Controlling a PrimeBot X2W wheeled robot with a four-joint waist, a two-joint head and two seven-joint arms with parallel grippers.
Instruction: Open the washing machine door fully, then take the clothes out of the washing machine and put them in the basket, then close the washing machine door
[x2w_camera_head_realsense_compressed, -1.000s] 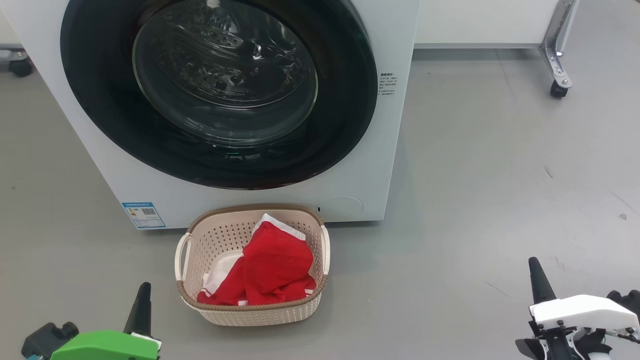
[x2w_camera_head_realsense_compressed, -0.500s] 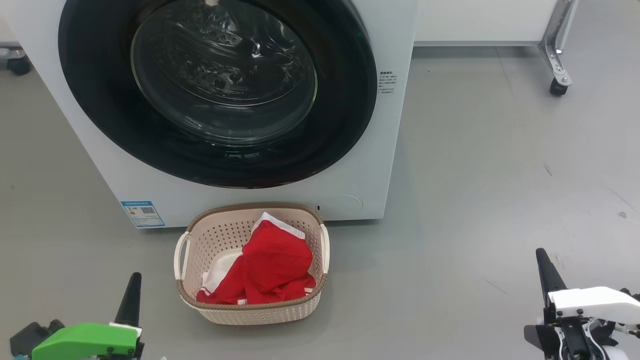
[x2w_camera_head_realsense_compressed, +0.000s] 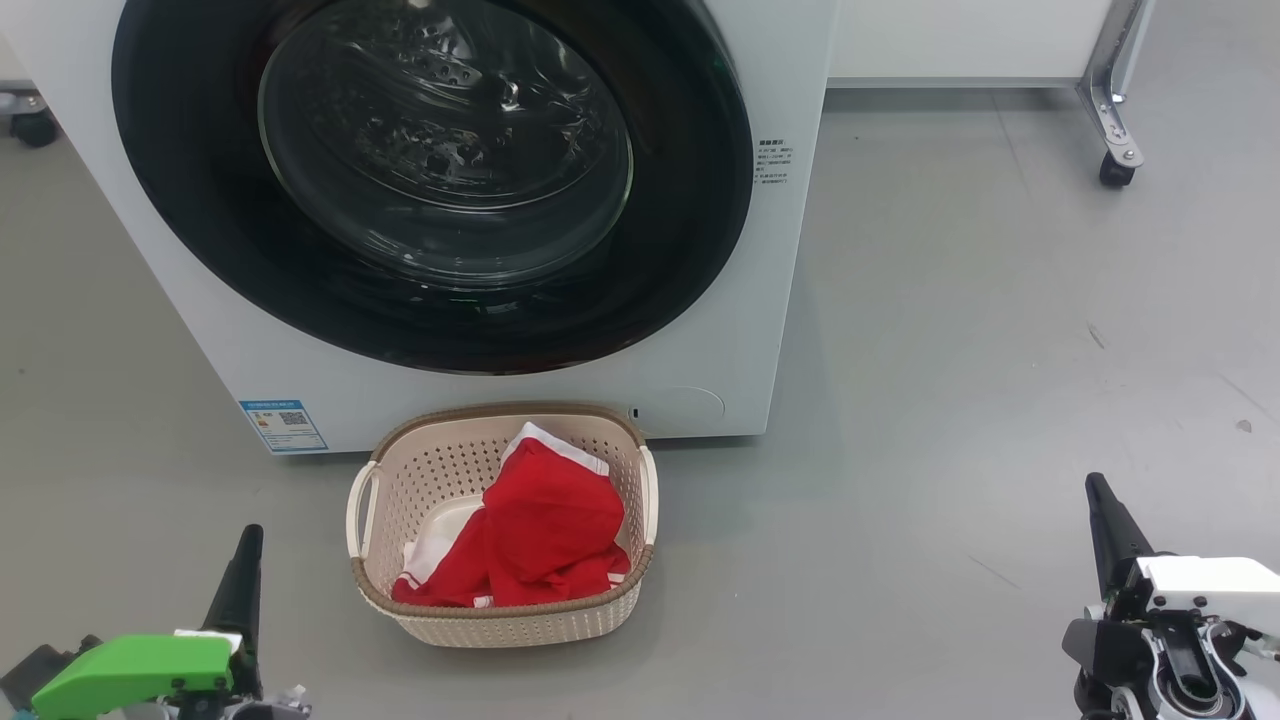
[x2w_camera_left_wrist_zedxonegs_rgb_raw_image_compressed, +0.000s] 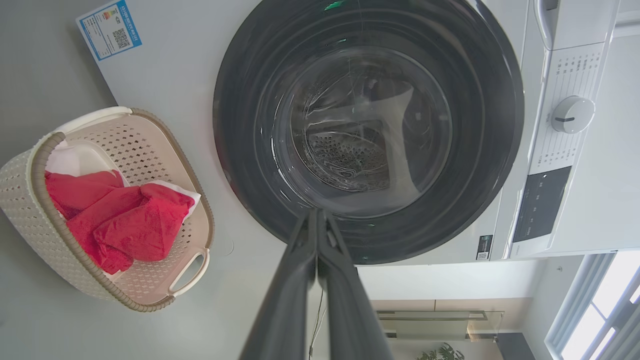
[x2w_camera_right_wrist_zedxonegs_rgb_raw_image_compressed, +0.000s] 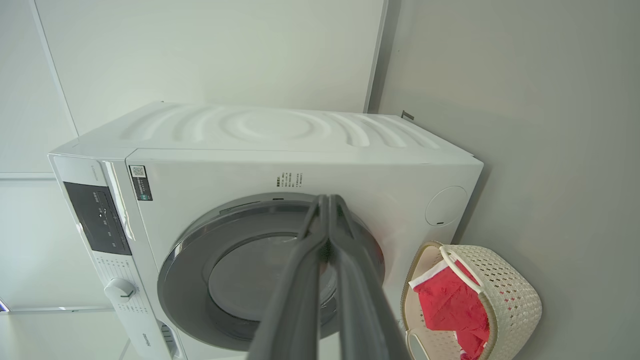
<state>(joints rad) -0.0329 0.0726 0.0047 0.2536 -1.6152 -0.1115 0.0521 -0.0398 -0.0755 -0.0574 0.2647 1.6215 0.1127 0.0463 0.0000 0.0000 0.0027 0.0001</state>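
The white washing machine (x2w_camera_head_realsense_compressed: 760, 330) fills the top of the head view, and its round black-ringed door (x2w_camera_head_realsense_compressed: 440, 180) lies flat against the front, closed. On the floor just in front stands the cream basket (x2w_camera_head_realsense_compressed: 400, 500) with the red clothes (x2w_camera_head_realsense_compressed: 540, 540) heaped inside. My left gripper (x2w_camera_head_realsense_compressed: 245, 545) is at the lower left, shut and empty, left of the basket. My right gripper (x2w_camera_head_realsense_compressed: 1100, 495) is at the lower right, also shut and empty, well right of the basket. In the left wrist view the fingers (x2w_camera_left_wrist_zedxonegs_rgb_raw_image_compressed: 316, 220) meet in front of the door (x2w_camera_left_wrist_zedxonegs_rgb_raw_image_compressed: 370, 30); the basket (x2w_camera_left_wrist_zedxonegs_rgb_raw_image_compressed: 130, 130) lies to the side.
Grey floor stretches to the right of the machine. A metal frame leg on a caster (x2w_camera_head_realsense_compressed: 1115, 170) stands at the far right, and another caster (x2w_camera_head_realsense_compressed: 30, 125) sits at the far left. A white wall panel runs behind the machine.
Both grippers have drawn back and outward, the left higher and further left, the right higher and further right. The head view has shifted slightly. Door, basket and clothes stay put.
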